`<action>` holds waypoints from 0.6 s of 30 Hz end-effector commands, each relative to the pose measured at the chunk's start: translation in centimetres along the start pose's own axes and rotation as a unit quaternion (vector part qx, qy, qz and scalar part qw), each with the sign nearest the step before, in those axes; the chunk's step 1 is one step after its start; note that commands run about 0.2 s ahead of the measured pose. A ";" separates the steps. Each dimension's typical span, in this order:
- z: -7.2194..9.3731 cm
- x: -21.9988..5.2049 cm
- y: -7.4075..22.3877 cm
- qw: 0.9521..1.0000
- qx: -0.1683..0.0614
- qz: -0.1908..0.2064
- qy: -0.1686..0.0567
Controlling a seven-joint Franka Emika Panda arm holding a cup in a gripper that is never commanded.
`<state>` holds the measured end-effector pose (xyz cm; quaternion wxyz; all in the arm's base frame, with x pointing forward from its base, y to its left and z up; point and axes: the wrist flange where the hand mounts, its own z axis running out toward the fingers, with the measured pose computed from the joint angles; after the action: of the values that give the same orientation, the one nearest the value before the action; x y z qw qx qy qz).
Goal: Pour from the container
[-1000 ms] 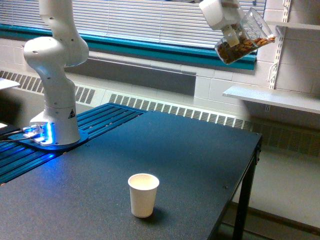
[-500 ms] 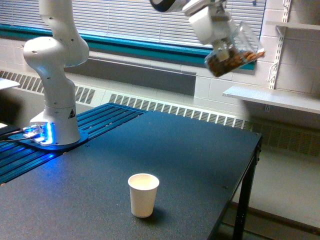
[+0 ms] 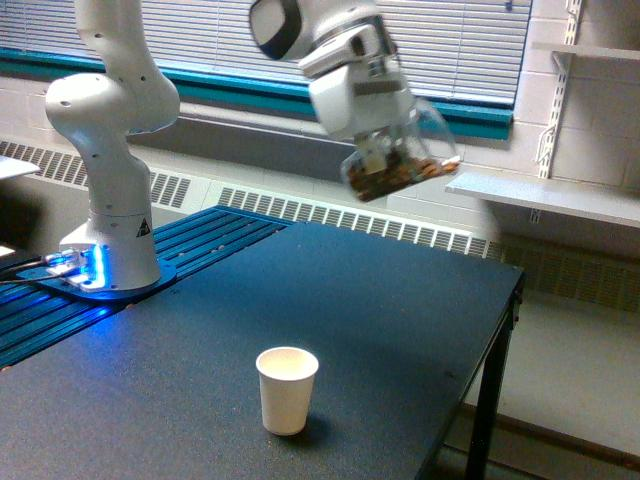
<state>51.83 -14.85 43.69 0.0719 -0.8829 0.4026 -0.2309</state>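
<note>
The end effector (image 3: 385, 150) sat in the upper centre of the frame, closed on the container (image 3: 405, 155), a clear plastic cup tilted well off upright with its mouth toward the exterior view's right. Brown, nut-like pieces (image 3: 392, 176) lay heaped along the low side of the container. The picture was blurred here, so the exact finger contact could not be read.

A white paper cup (image 3: 287, 389) stood upright, apparently empty, on the dark counter (image 3: 400, 320) in the lower centre of the frame, well apart from the container and lower to the exterior view's left. The arm's base (image 3: 110, 240) stood at the left of the frame.

Judged step: transport to the pour position; no contents had reached the paper cup.

Recommended procedure:
1. Hold the present tilt, or reduce it, during transport; the contents lay close to the rim and could spill early.
2. Bring the container's lip directly above the paper cup's mouth, close over it.
3. Increase tilt slowly. Loose pieces tend to release in a clump and could topple the light cup or bounce out.
</note>
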 end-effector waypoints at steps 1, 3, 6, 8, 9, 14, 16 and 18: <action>0.3 -0.8 3.3 1.000 -0.005 -0.013 0.001; 0.7 -1.2 4.4 1.000 -0.007 -0.011 0.000; 1.3 -1.9 5.8 1.000 -0.011 -0.007 -0.003; 1.6 -2.3 6.8 1.000 -0.015 -0.005 -0.006; 1.8 -2.5 7.2 1.000 -0.017 -0.004 -0.006; 2.7 -3.4 9.4 1.000 -0.026 0.004 -0.013; 2.9 -3.6 10.2 0.999 -0.031 0.005 -0.013; 3.2 -3.9 10.9 0.999 -0.036 0.005 -0.015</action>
<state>44.87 -18.30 36.42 0.0561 -0.8826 0.4239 -0.1954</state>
